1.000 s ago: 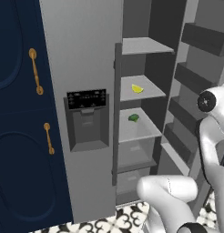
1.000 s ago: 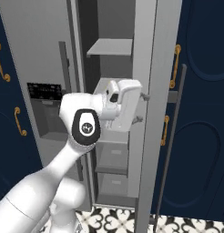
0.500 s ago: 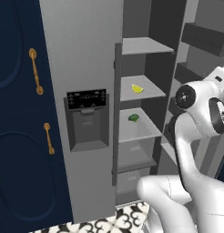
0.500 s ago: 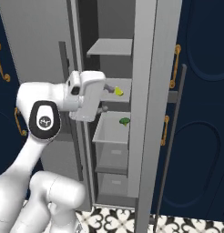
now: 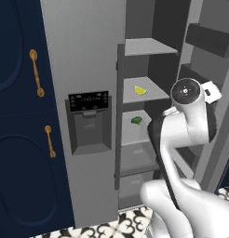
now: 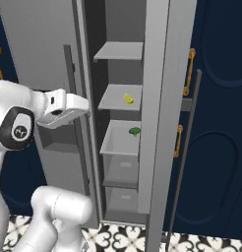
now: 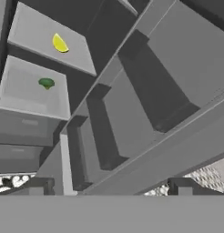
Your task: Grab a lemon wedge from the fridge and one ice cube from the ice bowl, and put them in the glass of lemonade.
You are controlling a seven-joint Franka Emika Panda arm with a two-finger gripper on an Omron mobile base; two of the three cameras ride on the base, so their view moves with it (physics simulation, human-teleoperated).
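Note:
The grey fridge (image 5: 84, 56) stands with its dispenser door closed and its other door swung open. The yellow lemon wedge (image 5: 140, 90) lies on a middle shelf (image 6: 115, 101); it is also in the right base view (image 6: 128, 99) and the hand view (image 7: 59, 44). My gripper (image 7: 108, 189) is open and holds nothing, its dark fingertips (image 7: 36, 188) wide apart. It looks into the fridge from a distance, well short of the wedge. My white hand (image 6: 69, 106) hovers in front of the closed door's handle.
A small dark green vegetable (image 5: 136, 120) sits on the shelf below the wedge. The open door (image 6: 165, 98) carries bins (image 5: 209, 39) and a long dark handle (image 6: 184, 157). Navy cabinets (image 5: 18, 139) with gold handles flank the fridge. Drawers (image 6: 120, 167) sit low.
The arm has swung away from the open compartment, to the left in the right base view, uncovering the shelves. The jaws stayed open. The fridge and the wedge have not moved.

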